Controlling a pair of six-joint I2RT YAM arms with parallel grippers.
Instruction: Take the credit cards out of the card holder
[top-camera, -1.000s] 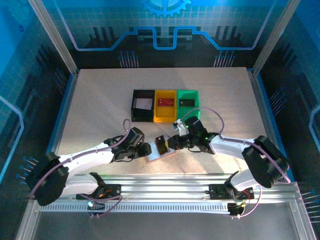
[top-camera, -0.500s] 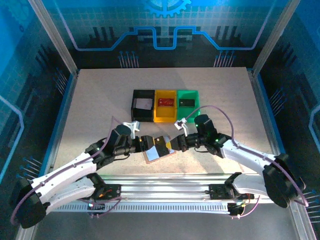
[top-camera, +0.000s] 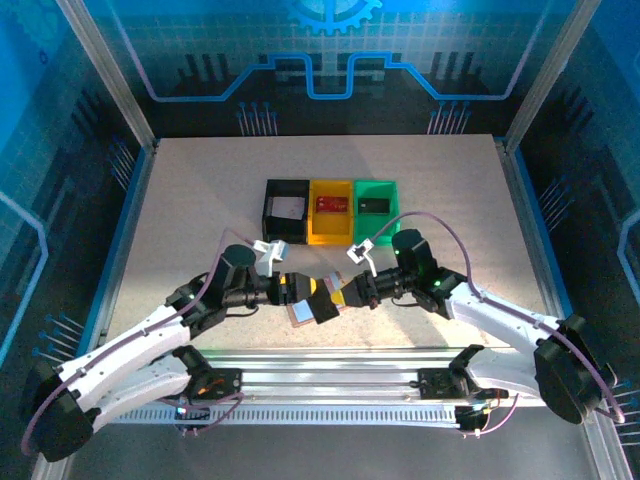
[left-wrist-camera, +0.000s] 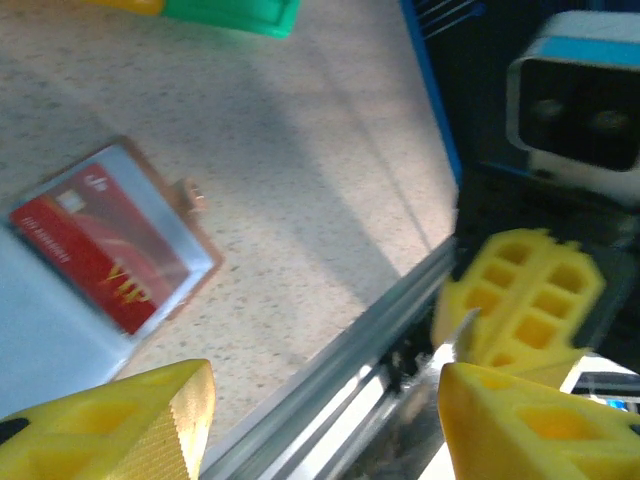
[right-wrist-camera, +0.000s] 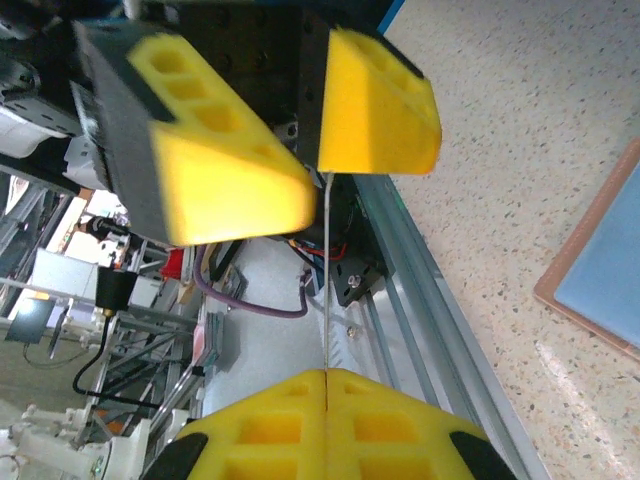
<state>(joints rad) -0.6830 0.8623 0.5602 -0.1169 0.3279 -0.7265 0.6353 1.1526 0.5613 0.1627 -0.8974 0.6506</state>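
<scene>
Leftmost, the left claw (top-camera: 297, 290) hangs high above the worktop (top-camera: 200, 200) near its front edge, pointing right. Its yellow fingers (left-wrist-camera: 130, 425) are spread well apart and grip nothing. Below and just right of it the holder (top-camera: 303, 314) lies open and flat on the worktop. The left wrist view shows a red card (left-wrist-camera: 100, 262) tucked in its pale grey pocket and the snap tab (left-wrist-camera: 190, 194) sticking out from the tan edge. Above the holder, between the two claws, is a thin card (right-wrist-camera: 327, 270), seen edge-on from the right wrist and dark from above; its colour I cannot tell. Its far end reaches in between the left claw's parted fingers, and whether it touches them I cannot tell. The right claw (top-camera: 343, 293), pointing left and facing the other tip to tip, is clamped on that card. Further back, mid-worktop, three bins stand touching in a row: a black bin (top-camera: 285, 233) with a whitish card (top-camera: 289, 208), a yellow bin (top-camera: 330, 233) with a second red card (top-camera: 330, 204), and a green bin (top-camera: 378, 220) with a black card (top-camera: 374, 204).
</scene>
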